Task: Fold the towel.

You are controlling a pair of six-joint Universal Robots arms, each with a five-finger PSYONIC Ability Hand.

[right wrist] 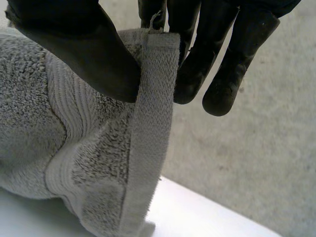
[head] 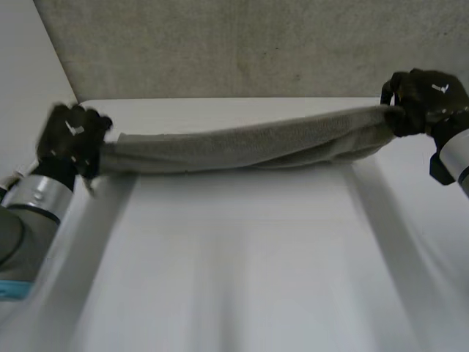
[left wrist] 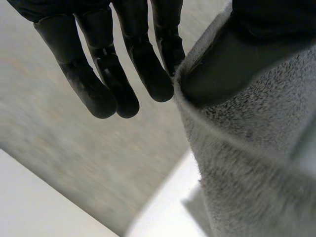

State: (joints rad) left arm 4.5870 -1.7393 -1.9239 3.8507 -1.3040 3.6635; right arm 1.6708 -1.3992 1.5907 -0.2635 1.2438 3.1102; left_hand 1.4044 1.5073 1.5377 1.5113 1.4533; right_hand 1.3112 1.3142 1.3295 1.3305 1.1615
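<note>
Towel (head: pixel 242 147) is bunched into a long roll and strung between both hands across the far side of the bench (head: pixel 242 264), sagging slightly mid-span; can't tell if it touches the surface. Left hand (head: pixel 69 136) is on the towel's left end: in the left wrist view the thumb pins the cloth (left wrist: pixel 247 163) against the nearest finger, the other fingers (left wrist: pixel 98 64) straight and free. Right hand (head: pixel 421 95) is clamped on the right end, thumb (right wrist: pixel 74 44) and fingers pinching the hem (right wrist: pixel 148 123).
</note>
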